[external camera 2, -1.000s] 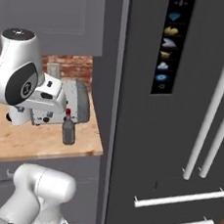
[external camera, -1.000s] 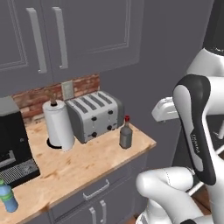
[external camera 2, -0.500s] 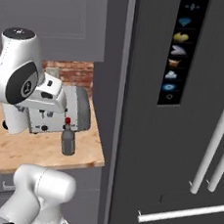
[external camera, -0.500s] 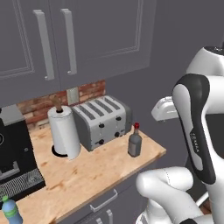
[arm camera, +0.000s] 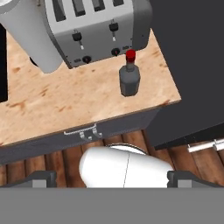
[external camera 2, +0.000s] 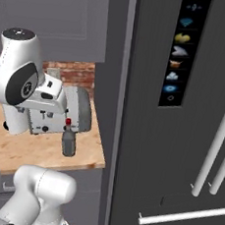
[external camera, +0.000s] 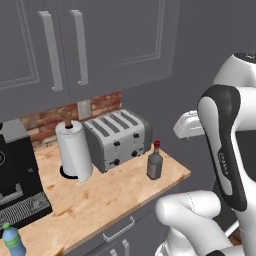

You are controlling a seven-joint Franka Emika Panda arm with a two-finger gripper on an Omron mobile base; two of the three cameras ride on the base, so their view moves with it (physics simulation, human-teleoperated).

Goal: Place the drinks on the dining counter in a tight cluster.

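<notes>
Wood counter (external camera: 100, 200) running along under grey upper cabinets (external camera: 100, 45), brick backsplash (external camera: 100, 102) showing behind it. Silver four-slot toaster (external camera: 117, 139) sitting at the back of the counter, levers facing forward. White paper towel roll (external camera: 74, 156) standing upright just beside the toaster on its left, on a dark base. Black coffee machine (external camera: 15, 175) sitting further left. Drawer with a metal handle (arm camera: 81, 130) lying below the counter edge. Dark fridge (external camera 2: 183, 117) standing right of the counter, long pale handles (external camera 2: 220, 136) and an icon panel (external camera 2: 183, 51) showing on its door.
</notes>
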